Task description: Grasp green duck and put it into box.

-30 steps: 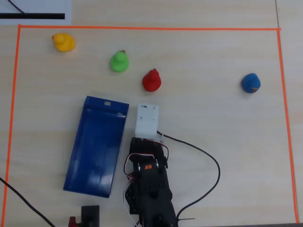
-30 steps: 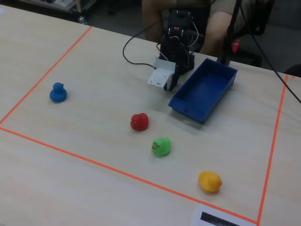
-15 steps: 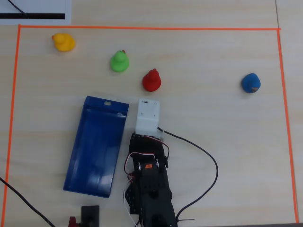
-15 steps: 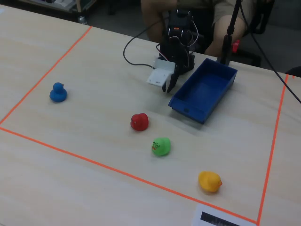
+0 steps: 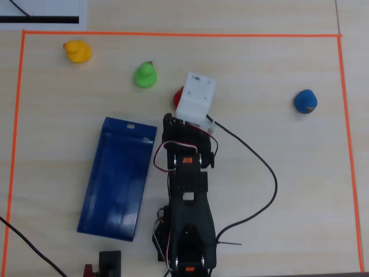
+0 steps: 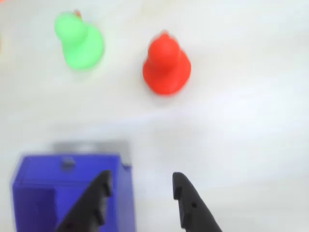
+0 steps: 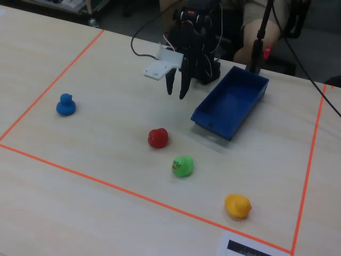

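The green duck [image 5: 146, 75] stands on the table past the far end of the blue box [image 5: 118, 176]. In the wrist view the green duck [image 6: 78, 41] is at upper left and the blue box [image 6: 63, 193] at lower left. My gripper [image 6: 140, 186] is open and empty, with its left finger over the box's corner. In the fixed view the gripper [image 7: 176, 90] hangs above the table beside the box [image 7: 230, 101], well short of the green duck [image 7: 183, 166]. In the overhead view the white wrist mount [image 5: 196, 97] hides the fingers.
A red duck [image 6: 166, 65] stands straight ahead of the gripper, also in the fixed view [image 7: 158, 137]. A yellow duck [image 5: 77, 51] is at the far left and a blue duck [image 5: 305, 101] at the right. Orange tape [image 5: 173, 34] borders the work area.
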Action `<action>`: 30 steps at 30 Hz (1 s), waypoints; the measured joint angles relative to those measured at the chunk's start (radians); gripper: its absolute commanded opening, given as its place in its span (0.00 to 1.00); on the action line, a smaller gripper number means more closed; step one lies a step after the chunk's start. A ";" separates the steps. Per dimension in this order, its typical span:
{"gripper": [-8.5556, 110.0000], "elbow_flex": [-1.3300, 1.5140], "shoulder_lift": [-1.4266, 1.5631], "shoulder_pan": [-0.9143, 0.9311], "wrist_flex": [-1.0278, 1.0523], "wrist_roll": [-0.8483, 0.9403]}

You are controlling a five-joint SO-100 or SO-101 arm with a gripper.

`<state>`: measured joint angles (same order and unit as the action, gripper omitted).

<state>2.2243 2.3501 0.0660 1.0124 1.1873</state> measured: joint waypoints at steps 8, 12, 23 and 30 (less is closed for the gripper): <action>0.28 -0.393 -0.448 -0.052 -0.012 -0.095; 0.29 -0.534 -0.627 -0.110 -0.012 -0.135; 0.30 -0.801 -1.003 -0.164 -0.043 -0.186; 0.30 -0.960 -1.180 -0.172 -0.044 -0.199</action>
<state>1.2640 1.1704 -0.1058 0.9679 0.9879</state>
